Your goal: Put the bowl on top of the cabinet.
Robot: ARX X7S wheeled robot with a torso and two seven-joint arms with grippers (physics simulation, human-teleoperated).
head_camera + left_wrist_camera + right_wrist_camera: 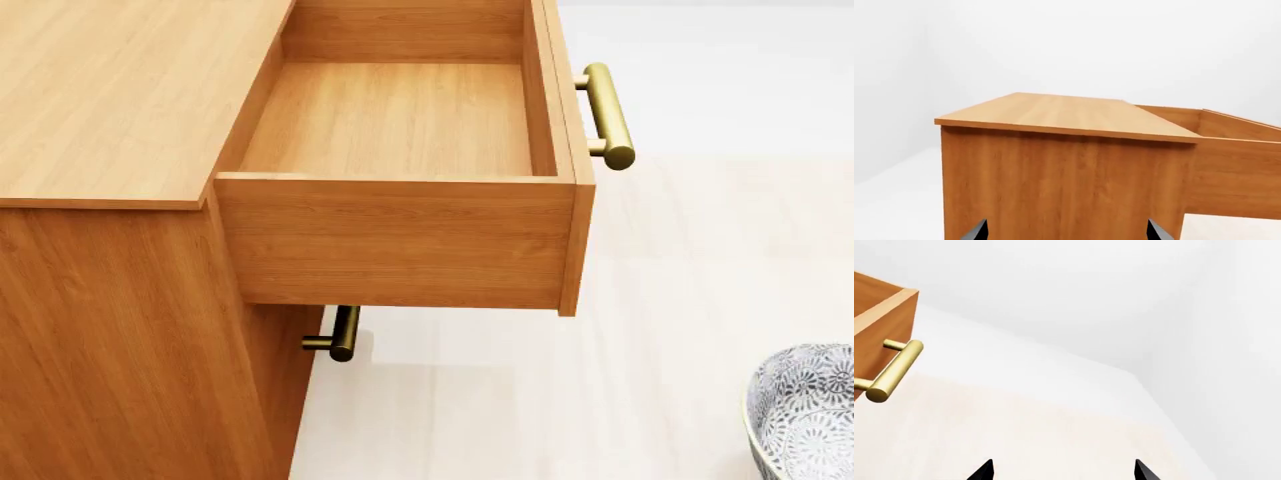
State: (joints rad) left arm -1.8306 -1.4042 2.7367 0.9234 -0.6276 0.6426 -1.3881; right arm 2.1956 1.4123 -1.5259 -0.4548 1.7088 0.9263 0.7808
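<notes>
Low right, bowl point(805, 412) on floor point(561, 400) — cabinet point(120, 90) drawer point(400, 130) open.

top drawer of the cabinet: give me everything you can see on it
The top drawer is pulled fully out from the orange-brown wooden cabinet, just below its flat top. Same wood-grain finish, box-shaped, four walls and a bare floor; nothing lies inside. A brass bar handle on two posts sits on its front panel. Neither gripper touches it.

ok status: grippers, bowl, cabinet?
Left gripper and right gripper open, both empty. Bowl on the floor at head view's lower right, ungrasped. Cabinet top bare; top drawer pulled out, empty.
</notes>
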